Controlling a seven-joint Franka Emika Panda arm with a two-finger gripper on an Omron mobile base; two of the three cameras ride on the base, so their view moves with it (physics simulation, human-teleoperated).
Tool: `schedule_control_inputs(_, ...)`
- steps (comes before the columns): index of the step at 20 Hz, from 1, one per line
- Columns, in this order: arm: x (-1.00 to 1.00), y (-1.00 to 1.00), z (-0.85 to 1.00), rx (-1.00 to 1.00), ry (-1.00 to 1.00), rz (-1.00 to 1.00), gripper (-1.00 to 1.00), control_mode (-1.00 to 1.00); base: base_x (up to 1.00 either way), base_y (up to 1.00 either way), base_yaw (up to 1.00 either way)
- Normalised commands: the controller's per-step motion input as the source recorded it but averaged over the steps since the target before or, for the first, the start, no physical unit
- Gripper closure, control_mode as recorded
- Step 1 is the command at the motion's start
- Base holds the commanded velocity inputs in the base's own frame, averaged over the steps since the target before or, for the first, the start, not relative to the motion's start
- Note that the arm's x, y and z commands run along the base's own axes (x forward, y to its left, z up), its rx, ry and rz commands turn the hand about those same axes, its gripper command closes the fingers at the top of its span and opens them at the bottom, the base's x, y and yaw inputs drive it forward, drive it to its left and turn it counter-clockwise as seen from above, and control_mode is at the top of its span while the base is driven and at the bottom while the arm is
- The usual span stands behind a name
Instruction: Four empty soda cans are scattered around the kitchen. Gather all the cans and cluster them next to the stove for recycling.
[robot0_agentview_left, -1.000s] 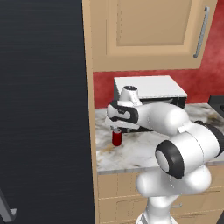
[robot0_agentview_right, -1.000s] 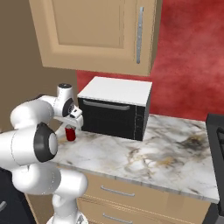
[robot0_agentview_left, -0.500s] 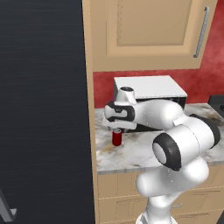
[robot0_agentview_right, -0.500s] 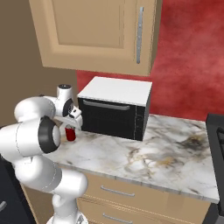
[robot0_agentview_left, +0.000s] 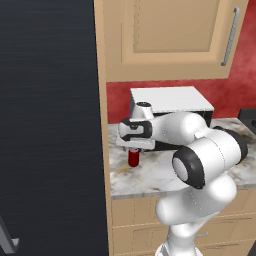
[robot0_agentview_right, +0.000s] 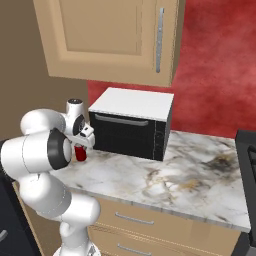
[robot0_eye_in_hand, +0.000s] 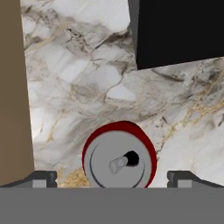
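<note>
Marble counter (robot0_agentview_right: 165, 175), microwave (robot0_agentview_right: 131, 125) at the back by the red wall. Gripper (robot0_eye_in_hand: 112, 177) right above a red can (robot0_eye_in_hand: 119, 158), jaws spread wide either side, not touching. Can upright near the counter's left end, just in front of the microwave's left corner.
</note>
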Motion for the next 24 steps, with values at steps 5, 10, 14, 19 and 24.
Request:
schedule_control_inputs(5,0.0,0.0,-0.08,-0.01,0.01,0.0,-1.0,-1.0,0.0,0.0,0.0)
schedule_control_inputs(10,0.0,0.0,-0.15,-0.02,0.0,0.0,-1.0,-1.0,0.0,0.0,0.0)
schedule_control_inputs(14,0.0,0.0,-0.2,-0.03,0.0,0.0,-1.0,-1.0,0.0,0.0,0.0)
schedule_control_inputs(19,0.0,0.0,-0.21,-0.03,0.01,0.0,-1.0,-1.0,0.0,0.0,0.0)
schedule_control_inputs(24,0.0,0.0,-0.21,-0.04,0.01,0.0,-1.0,-1.0,0.0,0.0,0.0)
